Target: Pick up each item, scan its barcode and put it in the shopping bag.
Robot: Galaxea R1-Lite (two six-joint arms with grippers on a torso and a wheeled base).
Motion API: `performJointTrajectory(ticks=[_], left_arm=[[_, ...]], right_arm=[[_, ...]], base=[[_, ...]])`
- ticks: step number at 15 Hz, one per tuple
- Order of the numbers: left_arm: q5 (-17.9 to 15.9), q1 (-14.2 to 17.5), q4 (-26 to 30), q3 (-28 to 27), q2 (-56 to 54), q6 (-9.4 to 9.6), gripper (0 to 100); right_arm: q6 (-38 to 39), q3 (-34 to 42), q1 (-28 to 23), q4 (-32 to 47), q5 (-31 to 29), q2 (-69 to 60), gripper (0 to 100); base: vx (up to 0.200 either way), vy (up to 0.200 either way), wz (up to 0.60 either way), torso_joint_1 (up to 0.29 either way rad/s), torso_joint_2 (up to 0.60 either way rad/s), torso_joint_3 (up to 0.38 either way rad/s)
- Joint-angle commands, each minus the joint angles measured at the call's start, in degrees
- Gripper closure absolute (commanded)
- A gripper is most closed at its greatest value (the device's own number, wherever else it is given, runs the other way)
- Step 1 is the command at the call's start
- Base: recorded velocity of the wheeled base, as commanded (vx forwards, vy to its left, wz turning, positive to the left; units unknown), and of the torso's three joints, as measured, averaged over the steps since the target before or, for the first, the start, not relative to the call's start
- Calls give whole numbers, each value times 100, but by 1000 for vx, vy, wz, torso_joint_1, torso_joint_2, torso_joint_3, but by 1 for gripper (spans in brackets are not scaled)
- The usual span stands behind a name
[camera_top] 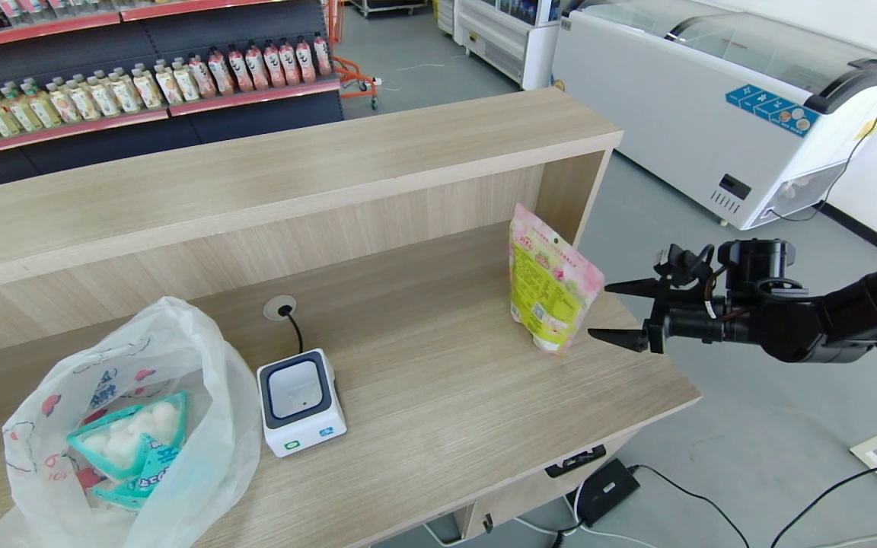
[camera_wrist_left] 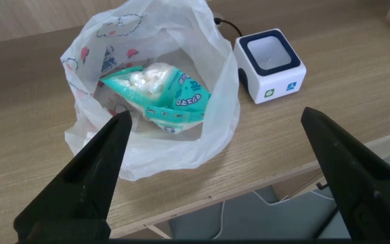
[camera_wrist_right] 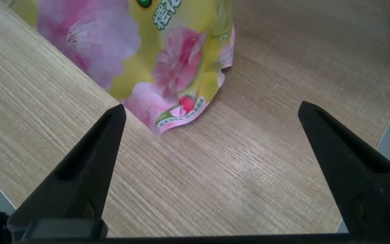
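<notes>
Yellow pouch (camera_top: 553, 278), one; white scanner (camera_top: 300, 401), one.

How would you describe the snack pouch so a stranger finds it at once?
Start at the wooden counter. Near its right end, by the right end effector, stands the pouch. Only it is yellow-green with pink flowers; the teal packets lie in the shopping bag.

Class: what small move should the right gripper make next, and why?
Probably ease the right gripper forward around the pouch, then close. It is open and just short of the pouch, which stands upright on the counter, not yet in the bag.
</notes>
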Motion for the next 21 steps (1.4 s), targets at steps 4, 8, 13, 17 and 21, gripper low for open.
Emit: performJointTrajectory(ticks=[4,8,13,17,21], left_arm=[[1,1,-1,-4,0,-1,0],[1,1,-1,-4,0,-1,0],[1,1,-1,-4,0,-1,0],[1,1,-1,-4,0,-1,0],[1,1,-1,-4,0,-1,0]], right_arm=[[512,-750,61,2,0,417,0],[512,-882,61,2,0,549,0],[503,-741,43,397,0,118,0],[450,-346,-194,1329,-8,-892,0],[19,-38,-484,2340,-219,-1226,0]], base=[[0,0,0,0,0,0],[0,0,0,0,0,0],[0,0,0,0,0,0],[0,0,0,0,0,0],[0,0,0,0,0,0]])
